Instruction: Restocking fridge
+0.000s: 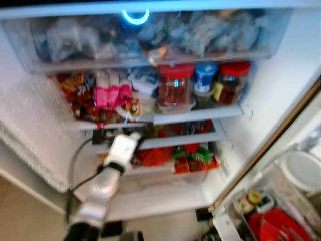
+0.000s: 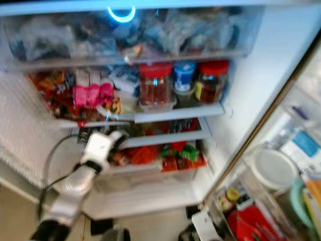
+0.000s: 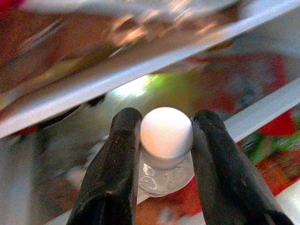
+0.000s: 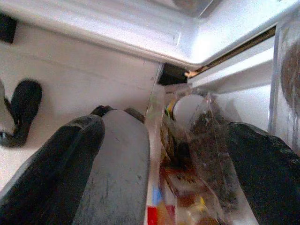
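The fridge stands open before me, and my left arm reaches into its middle shelf (image 1: 165,141). My left gripper (image 1: 135,136) is under the upper shelf, at the left of the red and green packets (image 1: 193,154). In the left wrist view the two black fingers (image 3: 117,159) are shut on the neck of a small clear bottle (image 3: 165,176) with a round white cap (image 3: 166,133). My right gripper (image 4: 166,133) hangs low by the foot of the fridge door, fingers wide open around nothing.
Two red-lidded jars (image 1: 175,86), a blue-lidded tub (image 1: 204,76) and pink packets (image 1: 111,95) crowd the upper shelf. A clear drawer (image 1: 150,37) of bags sits above. The door bins at the right hold a white lid (image 1: 303,170) and a red item (image 1: 278,225).
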You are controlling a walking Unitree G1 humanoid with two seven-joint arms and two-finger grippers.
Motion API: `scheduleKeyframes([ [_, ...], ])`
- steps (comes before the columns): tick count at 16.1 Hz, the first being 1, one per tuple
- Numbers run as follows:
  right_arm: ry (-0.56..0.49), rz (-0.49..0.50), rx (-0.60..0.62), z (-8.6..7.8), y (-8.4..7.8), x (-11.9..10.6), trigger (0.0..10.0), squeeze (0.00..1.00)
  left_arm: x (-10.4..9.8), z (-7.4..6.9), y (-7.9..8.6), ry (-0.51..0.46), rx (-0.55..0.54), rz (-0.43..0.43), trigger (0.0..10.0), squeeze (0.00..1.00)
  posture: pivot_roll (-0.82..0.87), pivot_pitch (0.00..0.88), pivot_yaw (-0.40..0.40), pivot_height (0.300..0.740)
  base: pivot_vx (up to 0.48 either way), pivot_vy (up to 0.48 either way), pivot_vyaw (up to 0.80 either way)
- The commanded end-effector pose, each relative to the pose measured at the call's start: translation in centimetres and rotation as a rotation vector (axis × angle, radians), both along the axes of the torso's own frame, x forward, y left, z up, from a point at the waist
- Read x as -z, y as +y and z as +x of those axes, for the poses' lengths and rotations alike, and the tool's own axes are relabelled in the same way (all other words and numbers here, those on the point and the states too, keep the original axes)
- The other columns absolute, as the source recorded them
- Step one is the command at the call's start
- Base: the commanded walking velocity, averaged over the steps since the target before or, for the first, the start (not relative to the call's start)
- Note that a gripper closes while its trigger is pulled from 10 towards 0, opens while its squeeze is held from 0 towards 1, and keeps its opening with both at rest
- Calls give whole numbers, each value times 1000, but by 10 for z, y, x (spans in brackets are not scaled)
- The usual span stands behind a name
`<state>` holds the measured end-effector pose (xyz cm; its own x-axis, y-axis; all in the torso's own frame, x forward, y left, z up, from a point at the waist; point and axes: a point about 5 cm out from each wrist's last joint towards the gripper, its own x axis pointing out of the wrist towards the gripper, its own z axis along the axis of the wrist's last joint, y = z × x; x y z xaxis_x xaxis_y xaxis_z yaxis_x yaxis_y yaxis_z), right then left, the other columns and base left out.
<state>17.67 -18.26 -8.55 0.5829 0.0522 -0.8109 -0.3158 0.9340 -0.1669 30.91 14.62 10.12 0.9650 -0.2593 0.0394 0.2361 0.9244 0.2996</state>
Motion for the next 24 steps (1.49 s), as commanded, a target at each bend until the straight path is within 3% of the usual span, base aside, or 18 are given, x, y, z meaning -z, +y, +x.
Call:
scheduleKeyframes([
  [1, 52, -9, 8, -14, -1, 6, 10000, 0, 0, -1, -8, -11, 33, 35, 10000, 0, 46, 100, -8, 666, 0, 0, 0],
  [3, 51, -3, 9, -14, 1, 7, 10000, 0, 0, -2, -8, -25, 51, 95, 10000, 0, 46, 101, -8, 666, 0, 0, 0],
  [5, 45, 6, 7, -15, 3, 7, 10000, 0, -1, -1, -7, -62, 62, 233, 10000, 0, 46, 101, -8, 666, 0, 0, 0],
  [6, 45, 5, 5, -14, 3, 7, 10000, 0, 0, 0, -8, -89, 94, 347, 10000, 0, 45, 101, -8, 666, 0, 0, 0],
  [8, 43, 4, 4, -14, 2, 7, 10000, 0, 2, 0, -8, -96, 116, 414, 10000, 0, 43, 102, -8, 666, 0, 0, 0],
  [9, 41, 4, 7, -14, 0, 6, 10000, 0, 7, 1, -6, -106, 135, 534, 10000, 0, 40, 103, -7, 666, 0, 0, 0],
  [11, 39, 2, 9, -13, -2, 6, 10000, 0, 12, 2, -4, -127, 160, 639, 10000, 0, 36, 106, -8, 666, 0, 0, 0],
  [16, 39, 2, 9, -14, 1, 7, 10000, 0, 20, 5, 1, -132, 174, 679, 10000, 0, 29, 115, -6, 666, 0, 0, 0],
  [20, 40, 5, 14, -14, 1, 7, 10000, 0, 21, 5, 2, -131, 140, 623, 10000, 0, 32, 116, -9, 666, 0, 0, 0],
  [24, 36, 2, 4, -14, -1, 6, 10000, 0, 19, 8, -4, -140, 145, 582, 10000, 0, 32, 110, -11, 623, 0, 0, 0],
])
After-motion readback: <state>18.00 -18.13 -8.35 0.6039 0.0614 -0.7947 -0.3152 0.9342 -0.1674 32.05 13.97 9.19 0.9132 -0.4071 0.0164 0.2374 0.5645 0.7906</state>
